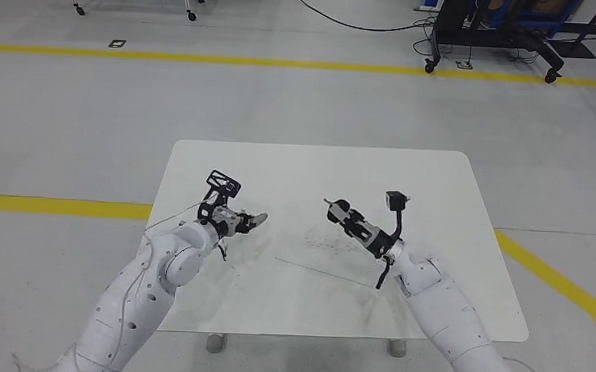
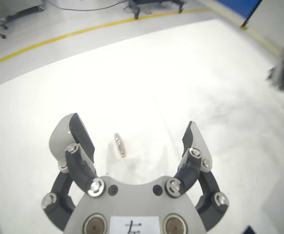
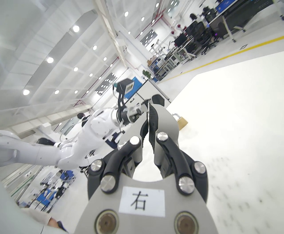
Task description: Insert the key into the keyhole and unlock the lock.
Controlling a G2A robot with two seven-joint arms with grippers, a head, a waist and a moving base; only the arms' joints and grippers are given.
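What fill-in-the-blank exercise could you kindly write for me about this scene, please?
The left pincer is ____ near the lock. The right pincer is ____ on the key. The lock lies on the white ____. Missing words: open; shut; table.

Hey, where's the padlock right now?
In the left wrist view, the silver-shackled brass padlock sits on the white table, just ahead of the open left claw.

Hides part of lock (image 3: 182, 123) behind right tool (image 3: 151, 106) finger in right wrist view. Leaves key (image 3: 146, 109) edge-on, nearly buried between pads (image 3: 153, 119). Renders right tool blurred and cut off by the edge in left wrist view.
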